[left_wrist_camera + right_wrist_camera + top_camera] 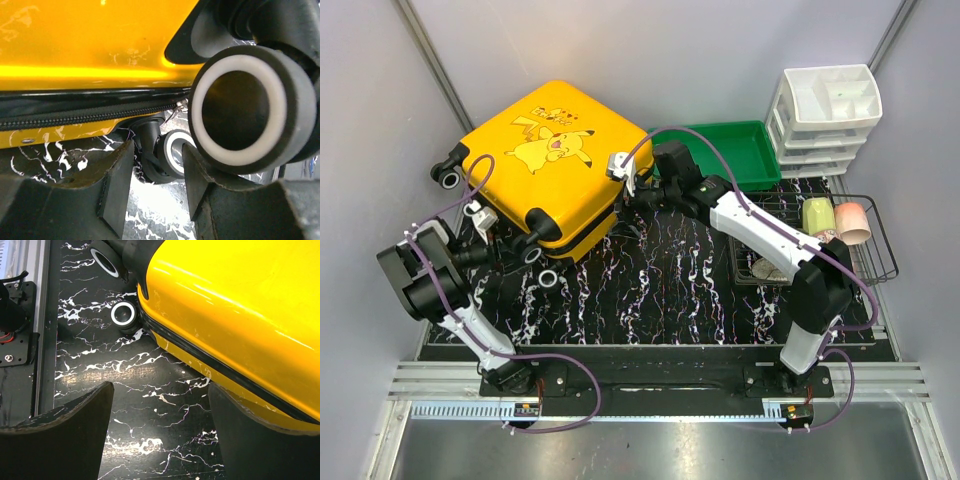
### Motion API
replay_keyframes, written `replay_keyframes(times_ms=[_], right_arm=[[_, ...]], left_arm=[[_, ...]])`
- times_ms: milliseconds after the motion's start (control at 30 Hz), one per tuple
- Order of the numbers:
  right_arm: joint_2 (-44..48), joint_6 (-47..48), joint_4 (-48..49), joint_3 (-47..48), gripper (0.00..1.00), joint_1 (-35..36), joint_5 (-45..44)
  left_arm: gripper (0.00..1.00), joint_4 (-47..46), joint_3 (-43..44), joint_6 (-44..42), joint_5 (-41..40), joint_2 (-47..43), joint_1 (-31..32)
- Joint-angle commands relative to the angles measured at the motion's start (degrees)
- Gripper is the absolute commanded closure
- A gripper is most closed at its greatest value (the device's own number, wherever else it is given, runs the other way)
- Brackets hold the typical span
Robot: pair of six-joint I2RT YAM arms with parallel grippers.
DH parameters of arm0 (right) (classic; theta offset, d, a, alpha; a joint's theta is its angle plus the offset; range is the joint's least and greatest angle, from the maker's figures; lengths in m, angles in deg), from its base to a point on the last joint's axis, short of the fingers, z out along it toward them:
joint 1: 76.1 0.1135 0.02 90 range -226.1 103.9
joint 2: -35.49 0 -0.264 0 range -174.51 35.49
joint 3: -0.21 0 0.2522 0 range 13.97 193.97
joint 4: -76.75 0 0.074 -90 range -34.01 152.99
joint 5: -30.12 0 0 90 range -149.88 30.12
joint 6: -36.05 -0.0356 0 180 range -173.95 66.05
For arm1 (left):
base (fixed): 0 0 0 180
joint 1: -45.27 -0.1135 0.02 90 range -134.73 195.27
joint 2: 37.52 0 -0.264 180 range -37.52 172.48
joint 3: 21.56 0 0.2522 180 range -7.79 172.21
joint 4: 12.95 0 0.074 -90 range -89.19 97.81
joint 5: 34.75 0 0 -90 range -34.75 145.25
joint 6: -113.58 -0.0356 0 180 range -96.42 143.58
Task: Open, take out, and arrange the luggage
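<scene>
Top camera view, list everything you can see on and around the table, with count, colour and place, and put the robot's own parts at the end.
luggage: one, bright yellow with a cartoon print, lying closed at the back left
wheels: several, black and white, at the luggage's left and near corners
tray: one, green, back centre
drawer unit: one, white, back right corner
wire basket: one, black, right side
green cup: one, pale green, in the basket
pink cup: one, pink, in the basket beside the green one
mat: one, black with white veining, covering the table
left pincer: one, black, jaws apart, low by the luggage's wheels
right pincer: one, black, open, beside the luggage's right edge
</scene>
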Motion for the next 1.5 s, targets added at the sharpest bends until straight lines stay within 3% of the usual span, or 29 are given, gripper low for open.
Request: replay_keyframes(times_ms=[0, 433, 633, 1067, 1467], right_arm=[[2.6, 1.1, 1.1, 0.1, 0.14, -0.2, -1.1], [2.0, 1.1, 0.9, -0.1, 0.15, -0.2, -1.8], [1.9, 0.8, 1.1, -0.6, 0.15, -0.2, -1.8], [2.5, 0.9, 1.4, -2.1, 0.16, -0.2, -2.0], [3.2, 1.4, 1.8, -3.0, 0.17, -0.2, -0.8]], left_arm=[[0.52, 11.8, -0.5, -3.9, 7.1, 1.7, 1.6], [0.46, 11.8, -1.3, -4.0, 12.0, 5.9, 4.1], [0.46, 11.8, -6.0, -7.0, 16.2, 3.6, 4.0], [0.45, 11.7, -7.3, -9.1, 21.0, -1.7, 3.0], [0.48, 11.8, -6.0, -8.6, 23.3, 1.1, 2.9]])
